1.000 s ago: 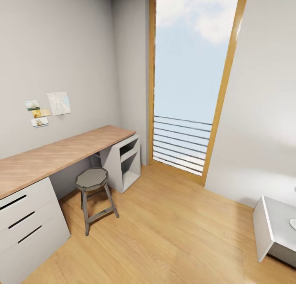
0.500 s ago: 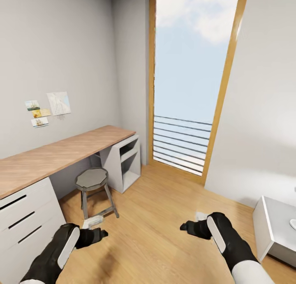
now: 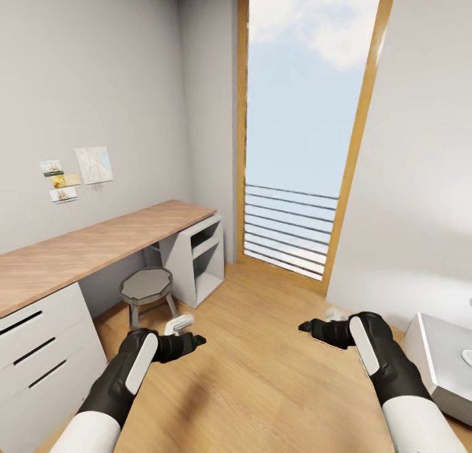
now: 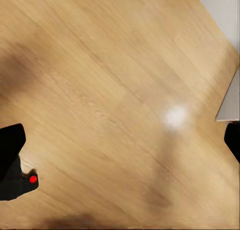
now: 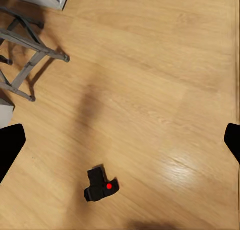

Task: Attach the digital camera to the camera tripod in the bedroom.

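Head view: both arms advanced; left end effector [image 3: 190,339], right end effector [image 3: 309,326] (both spread, empty).

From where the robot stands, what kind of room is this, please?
Probably a home study or a bedroom corner. A long wooden desk with white drawers runs along the grey wall, a small stool stands beside it, and a tall window reaches down to the light wood plank floor.

Home bedroom-study: wall desk [image 3: 98,243], stool [image 3: 147,287], balcony window [image 3: 305,125].
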### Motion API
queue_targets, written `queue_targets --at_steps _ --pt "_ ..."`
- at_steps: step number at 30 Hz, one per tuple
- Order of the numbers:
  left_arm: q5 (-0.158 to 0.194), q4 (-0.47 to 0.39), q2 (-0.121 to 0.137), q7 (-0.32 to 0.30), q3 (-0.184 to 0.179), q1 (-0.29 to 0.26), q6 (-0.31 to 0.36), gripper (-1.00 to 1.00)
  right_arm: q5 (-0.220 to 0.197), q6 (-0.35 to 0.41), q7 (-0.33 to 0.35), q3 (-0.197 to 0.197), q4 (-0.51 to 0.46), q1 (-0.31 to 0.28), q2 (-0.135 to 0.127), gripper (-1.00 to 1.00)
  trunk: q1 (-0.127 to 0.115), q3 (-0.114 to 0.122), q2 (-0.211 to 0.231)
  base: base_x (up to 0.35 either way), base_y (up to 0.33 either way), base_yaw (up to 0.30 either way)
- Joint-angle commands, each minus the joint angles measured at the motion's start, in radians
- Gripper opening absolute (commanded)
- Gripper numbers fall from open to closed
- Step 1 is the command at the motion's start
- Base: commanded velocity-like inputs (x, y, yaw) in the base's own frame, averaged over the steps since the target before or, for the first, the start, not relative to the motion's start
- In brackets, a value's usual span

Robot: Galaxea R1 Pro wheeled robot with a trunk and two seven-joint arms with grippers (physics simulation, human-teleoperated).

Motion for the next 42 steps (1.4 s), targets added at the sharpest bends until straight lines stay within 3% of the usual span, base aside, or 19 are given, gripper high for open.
queue_targets --at_steps 1,7,18,26,32,36,42 --pt "0.002 0.007 -0.005 0.001 0.002 -0.001 0.002 1.00 0.005 0.004 0.012 -0.004 -0.005 -0.001 -0.004 1.00 0.000 -0.001 -0.001 0.000 0.000 0.000" --pt "0.002 0.014 -0.022 0.004 0.000 -0.002 -0.056 1.00 0.005 0.004 0.049 -0.008 -0.020 -0.002 -0.015 1.00 0.000 -0.001 -0.001 0.000 0.000 0.000" --pt "0.010 0.025 -0.027 0.003 -0.002 -0.003 -0.113 1.00 0.014 0.004 0.068 -0.005 -0.016 -0.003 -0.015 1.00 0.000 -0.001 -0.001 0.000 0.000 0.000" --pt "0.011 0.028 -0.026 0.003 0.000 -0.003 -0.116 1.00 0.014 0.004 0.068 -0.002 -0.011 -0.001 -0.003 1.00 0.031 -0.026 -0.057 0.000 0.000 0.000" --pt "0.015 0.029 -0.026 0.000 0.002 -0.003 -0.116 1.00 0.013 0.004 0.069 -0.006 0.000 -0.001 -0.012 1.00 0.054 -0.045 -0.099 0.000 0.000 0.000" --pt "0.049 0.029 -0.023 -0.004 0.003 -0.003 -0.116 1.00 0.016 0.004 0.069 -0.008 0.008 -0.002 -0.014 1.00 0.069 -0.058 -0.127 0.000 0.000 0.000" --pt "0.147 0.019 -0.023 -0.002 0.001 -0.003 -0.113 1.00 0.014 0.004 0.068 -0.008 0.012 -0.002 -0.015 1.00 0.092 -0.076 -0.169 0.000 0.000 0.000"
